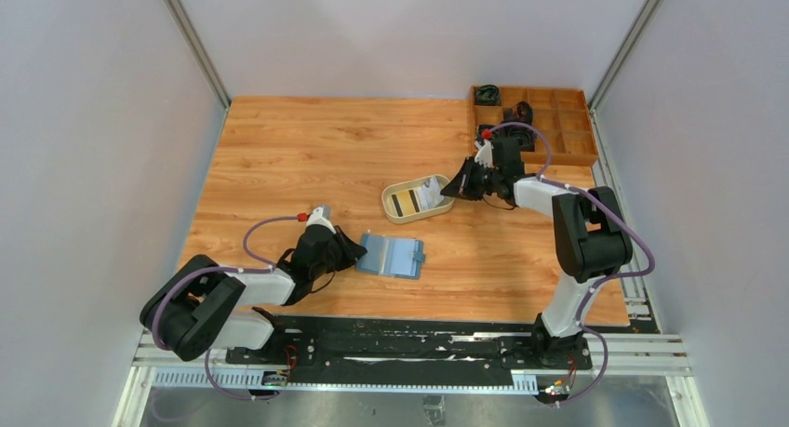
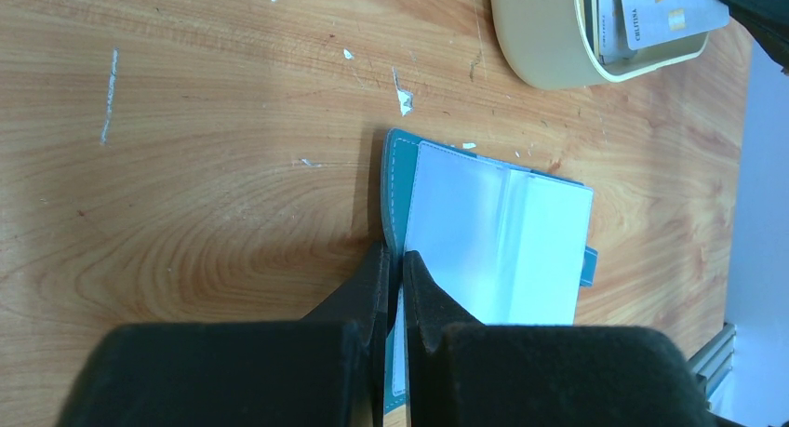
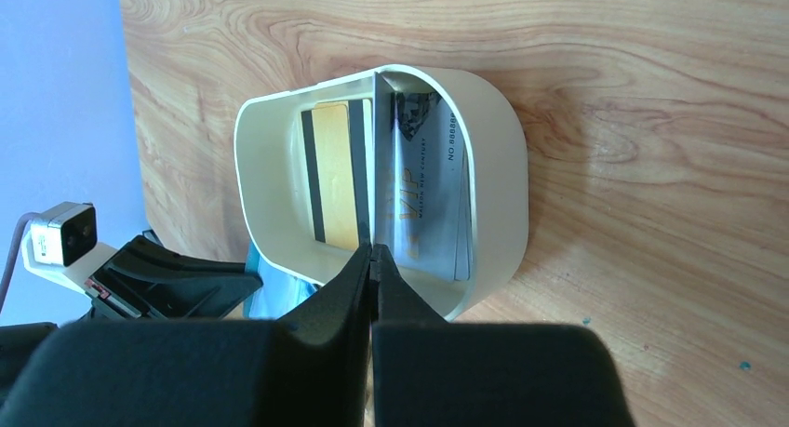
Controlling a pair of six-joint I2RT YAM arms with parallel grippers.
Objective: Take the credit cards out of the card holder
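Left wrist view: the left gripper [image 2: 398,271], with black wedge-shaped fingers, is clenched on the stitched teal edge of the card holder [image 2: 502,232]. The holder lies open and flat on the scuffed woodgrain tabletop [image 2: 186,166], smooth pale blue-grey pockets up. Seen from above, its long axis runs left to right, and its small closing tab [image 2: 588,265] points toward the right arm. The right gripper [image 3: 372,256] is pinched closed at the rim of a glossy beige oval tray [image 3: 493,166]; whether it grips anything is unclear. In the tray, a tan striped card [image 3: 335,171] lies flat beside a tilted whitish VIP card [image 3: 419,204].
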